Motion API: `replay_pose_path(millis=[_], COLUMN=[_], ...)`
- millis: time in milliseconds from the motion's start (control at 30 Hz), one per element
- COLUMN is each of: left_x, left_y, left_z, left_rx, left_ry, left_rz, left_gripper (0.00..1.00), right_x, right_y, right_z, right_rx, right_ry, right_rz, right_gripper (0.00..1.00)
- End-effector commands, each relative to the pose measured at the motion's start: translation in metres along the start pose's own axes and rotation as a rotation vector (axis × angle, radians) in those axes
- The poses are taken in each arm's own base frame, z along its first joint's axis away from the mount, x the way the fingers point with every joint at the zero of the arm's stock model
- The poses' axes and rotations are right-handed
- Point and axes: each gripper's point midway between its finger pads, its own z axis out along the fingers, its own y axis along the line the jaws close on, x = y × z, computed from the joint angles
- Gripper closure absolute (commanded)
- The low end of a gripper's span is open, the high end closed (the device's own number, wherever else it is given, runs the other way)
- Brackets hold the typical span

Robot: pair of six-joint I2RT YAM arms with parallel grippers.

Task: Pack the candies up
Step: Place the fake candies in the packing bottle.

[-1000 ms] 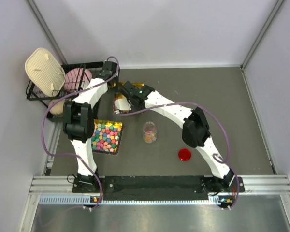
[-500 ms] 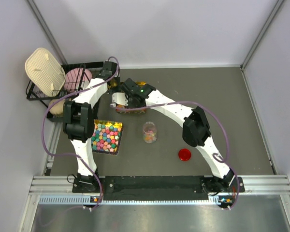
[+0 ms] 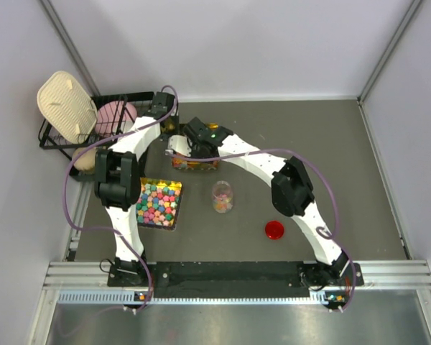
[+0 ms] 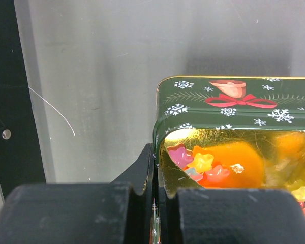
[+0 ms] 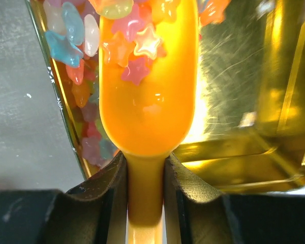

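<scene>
We are finding the left gripper [image 4: 155, 203] clamped on one tin [image 4: 234, 109], and the right gripper [image 5: 145, 198] grasping one scoop [image 5: 147, 117] bearing at least four candies [image 5: 137, 51].

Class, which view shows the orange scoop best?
Right wrist: the scoop fills the frame, star candies aboard, handle in the right pincer. Left wrist shows it blurred inside the tin; top view hides it.

Overhead view of a robotics lab test cell. A dark grey desk [image 3: 330, 144] is boxed in by plain pale walls [image 3: 237, 43] joined at metal corner posts [image 3: 388, 49]. Along the desk's near edge runs an aluminium rail [image 3: 237, 274]. Bolted to it are a white-and-black left arm [image 3: 129, 147] and right arm [image 3: 251, 162], with purple cables [image 3: 67, 201] looping off them above the desk.
</scene>
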Motion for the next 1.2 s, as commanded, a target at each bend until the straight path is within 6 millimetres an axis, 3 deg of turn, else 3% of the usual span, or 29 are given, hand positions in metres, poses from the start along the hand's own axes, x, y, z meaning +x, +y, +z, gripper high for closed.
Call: replay_pose_path(millis=[0, 367, 733, 967, 1167], left_x=[-0.025, -0.025, -0.026, -0.028, -0.029], left_y=[-0.015, -0.015, -0.01, -0.005, -0.002], left_z=[-0.012, -0.011, -0.01, -0.011, -0.011], left_rx=[0.064, 0.06, 0.042, 0.032, 0.028], left_ry=[-0.071, -0.069, -0.072, -0.077, -0.079], left_rz=[-0.028, -0.024, -0.023, -0.03, -0.034], left_gripper=[1.0, 1.0, 1.0, 1.0, 1.0], right_x=[-0.005, 0.012, 0.013, 0.025, 0.039], right_y=[-0.024, -0.046, -0.052, -0.059, -0.053], right_z=[-0.025, -0.041, -0.061, -0.088, -0.101], right_rx=[0.037, 0.012, -0.016, -0.002, -0.005], right_ry=[-0.108, -0.206, -0.276, -0.302, -0.305], right_rz=[0.135, 0.317, 0.348, 0.364, 0.37], right_gripper=[1.0, 1.0, 1.0, 1.0, 1.0])
